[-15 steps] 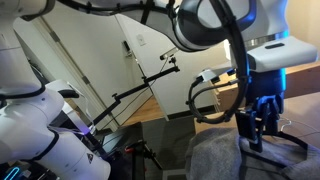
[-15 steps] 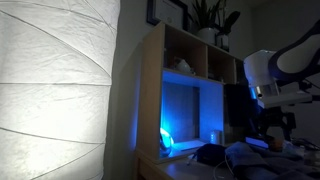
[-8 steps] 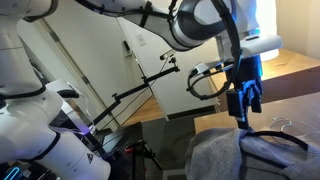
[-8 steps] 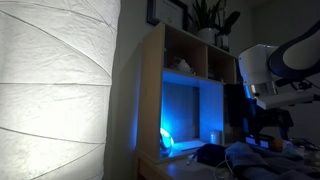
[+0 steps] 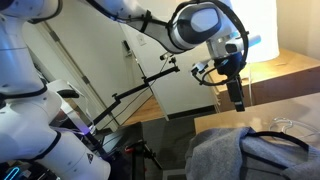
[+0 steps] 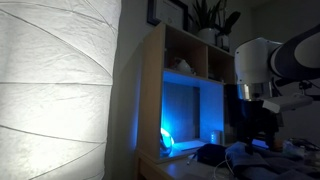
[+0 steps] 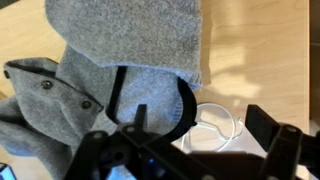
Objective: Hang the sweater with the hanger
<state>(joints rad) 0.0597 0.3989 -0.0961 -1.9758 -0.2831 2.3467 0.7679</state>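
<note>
Sweater lies heaped on wooden table, black hanger across it; gripper hangs spread above, touching neither.

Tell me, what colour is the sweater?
The sweater is heathered grey; the wrist view shows it best.

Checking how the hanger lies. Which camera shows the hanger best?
The wrist view: it looks down on the black hanger lying on the grey sweater, close up. In an exterior view the hanger is only a thin dark outline at the frame's edge; in an exterior view the sweater is too dim to show it.
</note>
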